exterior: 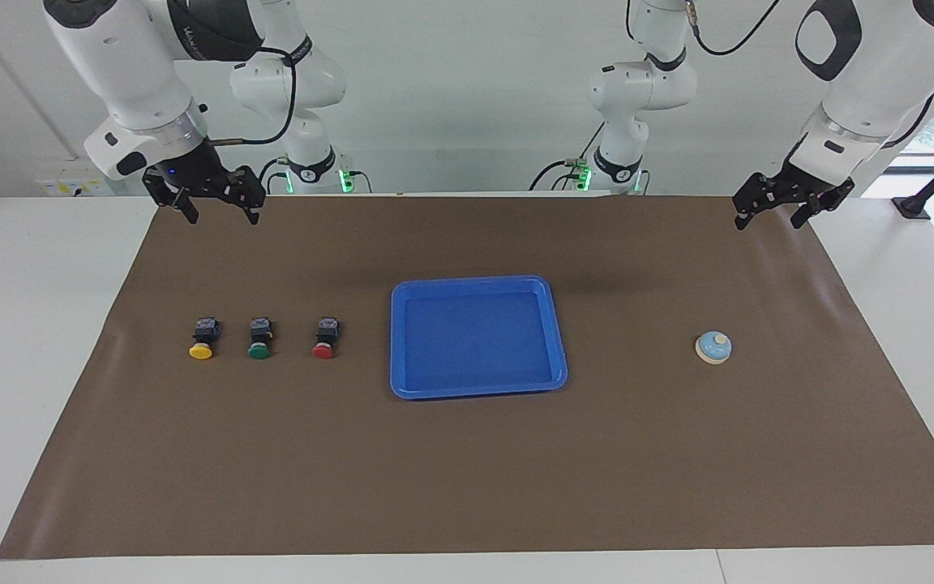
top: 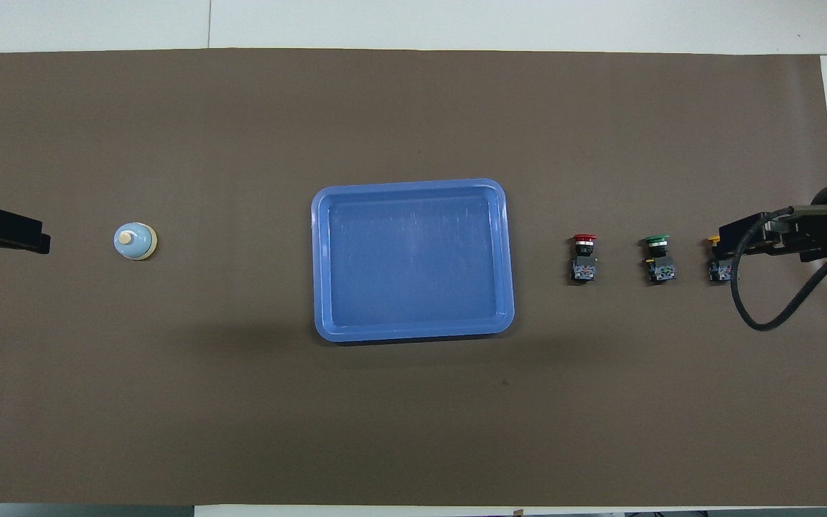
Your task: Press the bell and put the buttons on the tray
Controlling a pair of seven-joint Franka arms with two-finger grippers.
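a robotics lab: two white arms [exterior: 134, 89] mounted at a white table [exterior: 29, 324], a brown mat [exterior: 467, 470] as work surface, plain white walls, cabling, and green status lights [exterior: 345, 180] at the bases.

- Scene bright and evenly lit; diffuse white light from above.
- Large shallow bright-blue plastic tray [top: 412, 260] casts a soft dark shadow on the matte brown table mat [top: 241, 402], along the tray's edge nearer the robots.
- Daylight glare at a window by the left arm's end, facing view.
- Faint sheen on the tray floor, overhead view.
- Both views sharp; no motion blur.
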